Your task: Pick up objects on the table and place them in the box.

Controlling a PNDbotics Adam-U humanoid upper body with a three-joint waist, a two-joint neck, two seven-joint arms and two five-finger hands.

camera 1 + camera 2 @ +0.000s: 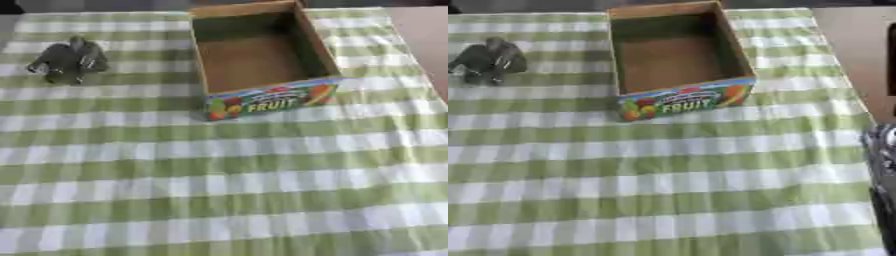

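Grey toy (68, 61) upright, left of box (262, 95)

Head stereo pair, facing down

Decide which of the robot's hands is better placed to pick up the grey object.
Left, probably. The grey object lies at the table's far left, left of the box. Only part of the right arm shows, at the right edge; neither hand is visible.

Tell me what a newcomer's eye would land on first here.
The open cardboard box with a bright FRUIT label stands at the table's far middle, its brown inside showing nothing in it. A dark grey object sits apart to its left on the green-and-white checked cloth. Part of the right arm shows at the right edge.
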